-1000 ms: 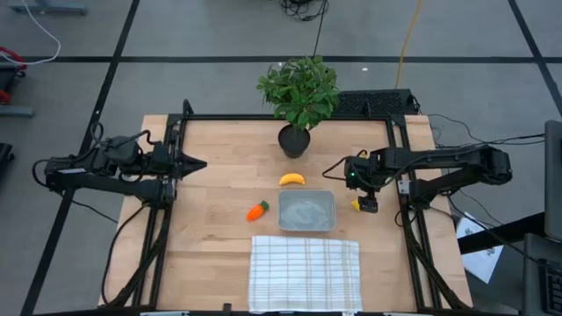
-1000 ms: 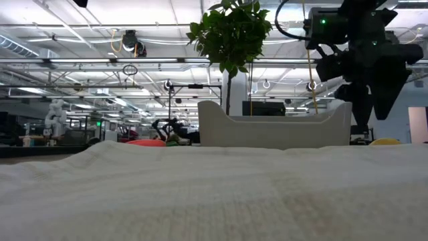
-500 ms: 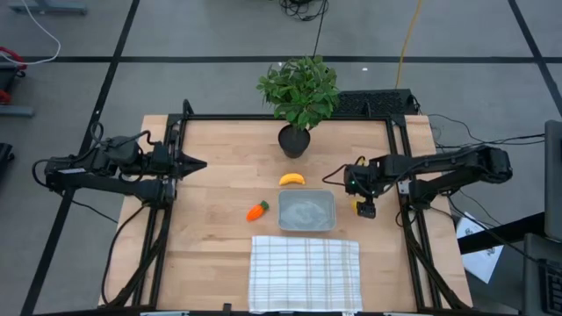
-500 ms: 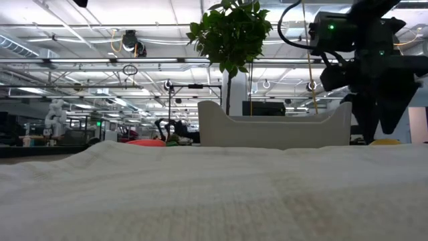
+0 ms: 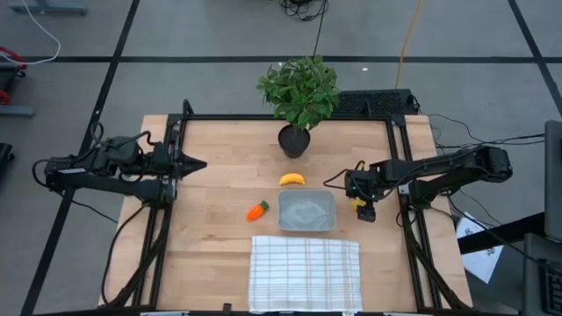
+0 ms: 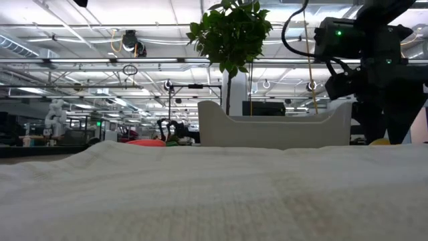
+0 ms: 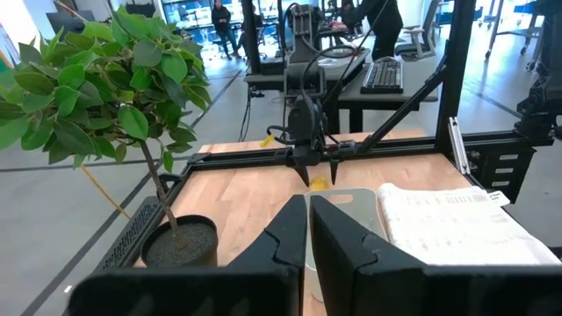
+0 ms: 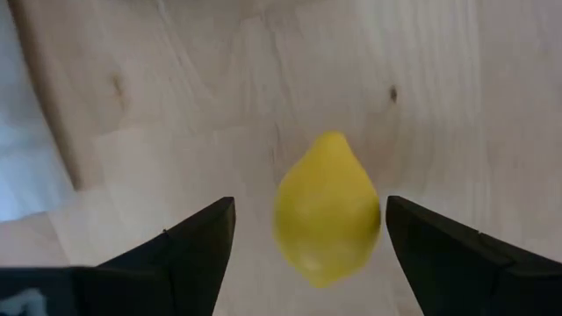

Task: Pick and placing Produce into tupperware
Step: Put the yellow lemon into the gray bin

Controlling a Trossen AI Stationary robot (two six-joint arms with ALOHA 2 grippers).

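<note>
Produce lies scattered round the tupperware point(image 5: 306, 211), a shallow clear container on the wooden table point(image 5: 219, 149), which serves as the landmark for everything else. Nearest the front edge, just in front of the tupperware, a white checked cloth point(image 5: 305, 272) is spread flat; in the low view it fills the foreground, with the container's pale wall point(image 6: 274, 127) rising behind it. Nothing lies inside the tupperware.

Just to the right of the tupperware sits the lemon point(image 5: 358, 204), on the bare wood. The right gripper point(image 5: 363, 208) is down over it, jaws spread wide with one finger on either side of the fruit; the right wrist view shows the lemon point(image 8: 327, 210) between the two dark fingers point(image 8: 198, 246) with a gap on each side, so it is not pinched. In the low view this gripper point(image 6: 386, 110) stands beside the container's right end.

Just left of the tupperware lies the carrot point(image 5: 256, 210), and just behind its left corner the banana point(image 5: 292, 179), both apart from it.

Farther back stands a potted plant point(image 5: 299, 98).

Well off to the left, the left gripper point(image 5: 198, 163) waits over the table's left edge, its jaws pressed together and holding nothing.
</note>
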